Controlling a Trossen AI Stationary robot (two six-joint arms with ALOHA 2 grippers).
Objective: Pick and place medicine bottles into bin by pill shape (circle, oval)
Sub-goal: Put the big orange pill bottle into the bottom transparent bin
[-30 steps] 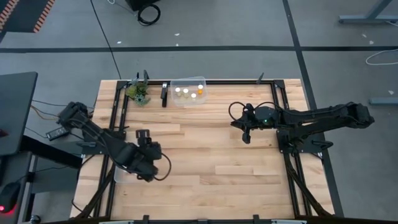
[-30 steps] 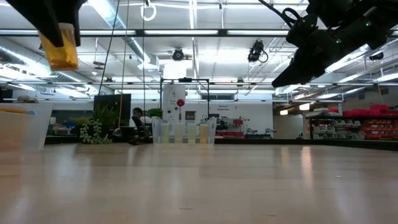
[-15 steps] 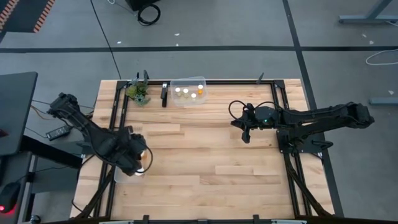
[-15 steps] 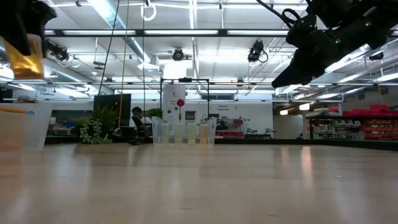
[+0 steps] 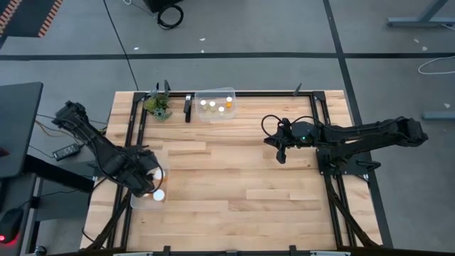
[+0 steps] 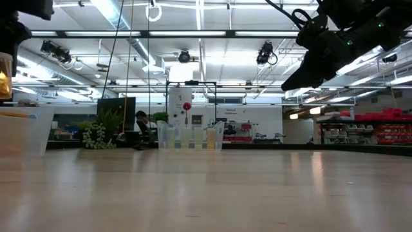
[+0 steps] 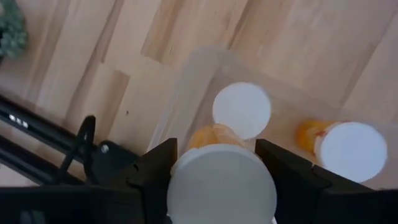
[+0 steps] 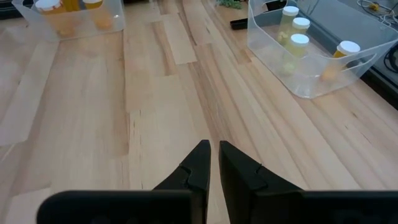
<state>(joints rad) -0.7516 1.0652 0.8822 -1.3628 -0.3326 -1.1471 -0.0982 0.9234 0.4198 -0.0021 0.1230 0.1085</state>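
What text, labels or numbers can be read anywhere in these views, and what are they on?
No text can be read in any view.
Held medicine bottle in the left gripper: only its blank white cap shows.
Bottles in the far bin: labels too small to read.
Bottles in the near bin: blank caps, labels blurred.
Signs in the room behind the table: too blurred to read.
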